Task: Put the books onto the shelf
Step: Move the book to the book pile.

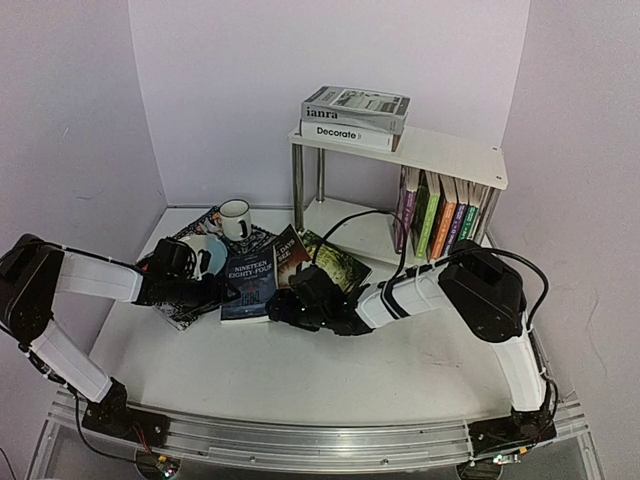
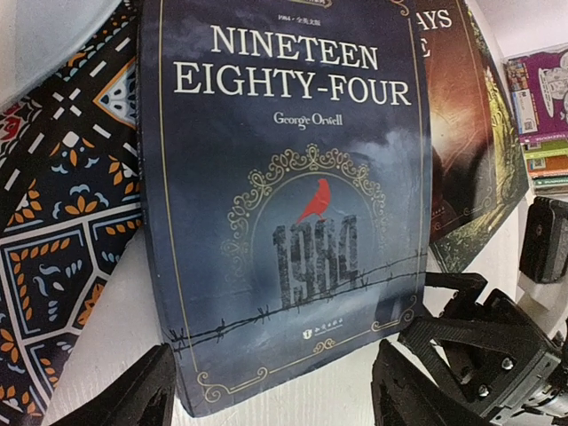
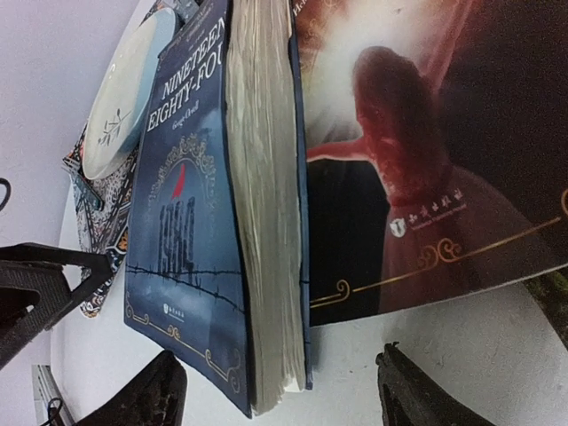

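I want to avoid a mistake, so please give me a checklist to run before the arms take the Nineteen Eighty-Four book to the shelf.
1. Left gripper open: ok.
2. Right gripper open: ok.
3. Nineteen Eighty-Four book ungripped: ok.
4. Room on the lower board of the shelf, left of the standing books: ok.
5. Clearance between both grippers: probably ok; they are on opposite sides of the book.
6. Book's underside reachable for a finger: cannot tell.
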Robot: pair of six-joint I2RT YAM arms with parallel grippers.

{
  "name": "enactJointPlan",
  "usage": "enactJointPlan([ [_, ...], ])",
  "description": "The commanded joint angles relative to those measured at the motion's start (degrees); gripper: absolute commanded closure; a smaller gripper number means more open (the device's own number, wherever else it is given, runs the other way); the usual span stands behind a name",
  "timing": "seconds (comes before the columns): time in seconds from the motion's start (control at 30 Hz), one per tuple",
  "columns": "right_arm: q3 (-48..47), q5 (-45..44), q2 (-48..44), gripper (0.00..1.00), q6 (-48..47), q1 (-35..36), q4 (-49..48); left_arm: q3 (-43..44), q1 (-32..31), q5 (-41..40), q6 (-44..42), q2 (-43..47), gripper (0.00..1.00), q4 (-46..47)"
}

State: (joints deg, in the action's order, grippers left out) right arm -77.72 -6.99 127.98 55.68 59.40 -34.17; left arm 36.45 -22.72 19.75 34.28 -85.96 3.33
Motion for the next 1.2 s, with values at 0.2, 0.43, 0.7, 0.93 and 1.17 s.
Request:
enactJointPlan([
  [0.2, -2.8, 4.8, 5.0, 0.38, 3.8, -0.8, -1.5, 3.4, 1.3, 3.7, -1.5, -5.4, 0.28, 3.7],
  [0.43, -3.0, 8.5, 5.8, 0.56, 5.8, -1.1, -4.3, 4.2, 1.4, 7.9, -1.2, -7.5, 0.33, 4.7],
  [0.7, 3.0, 5.2, -1.6, 0.64, 4.3, -1.1, -5.5, 2.5, 1.4, 8.9, -1.2, -3.4, 0.35, 4.7],
  [0.93, 8.8, 4.5, -8.3, 0.82, 1.3, -1.1, -5.5, 0.8, 1.4, 9.3, -0.8, 3.1, 0.32, 2.5],
  [1.17, 20.2, 4.6, -20.2, 0.82, -2.6, -1.2, -3.9, 1.3, 1.4, 8.2, -1.8, 11.4, 0.28, -3.1],
])
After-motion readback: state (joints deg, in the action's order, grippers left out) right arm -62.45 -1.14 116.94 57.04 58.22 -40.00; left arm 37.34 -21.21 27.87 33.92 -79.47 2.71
